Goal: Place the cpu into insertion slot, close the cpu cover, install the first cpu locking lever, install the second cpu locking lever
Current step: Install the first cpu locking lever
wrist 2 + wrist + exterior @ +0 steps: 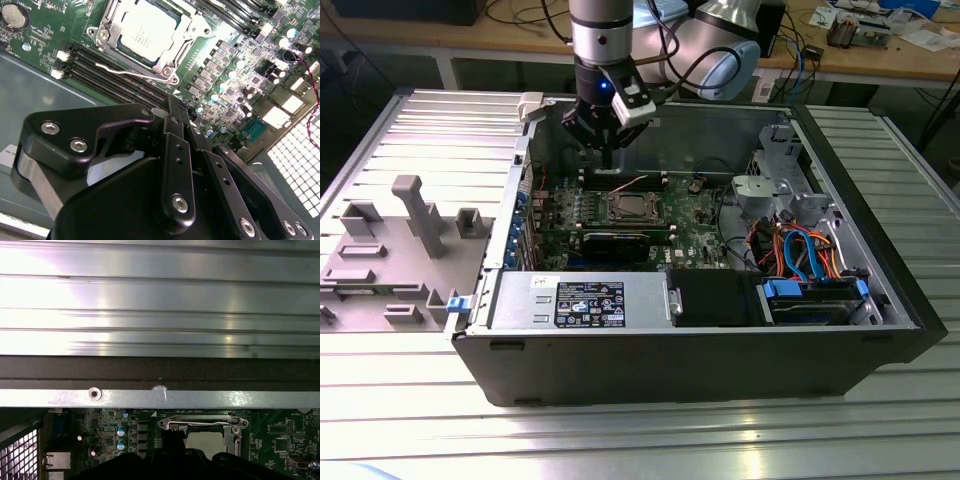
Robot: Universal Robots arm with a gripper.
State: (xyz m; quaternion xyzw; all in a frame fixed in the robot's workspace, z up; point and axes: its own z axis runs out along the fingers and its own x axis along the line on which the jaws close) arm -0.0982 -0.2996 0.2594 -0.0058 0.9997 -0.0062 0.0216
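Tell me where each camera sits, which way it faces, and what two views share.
Exterior view: off the arm, looking down into the open black computer case; the arm and its black gripper hang above the green motherboard.
Second wrist view: on the arm, looking past shut fingers at the silver-grey square cpu.
First wrist view: on the arm, facing the case's metal rim.
Both wrist views share the socket.
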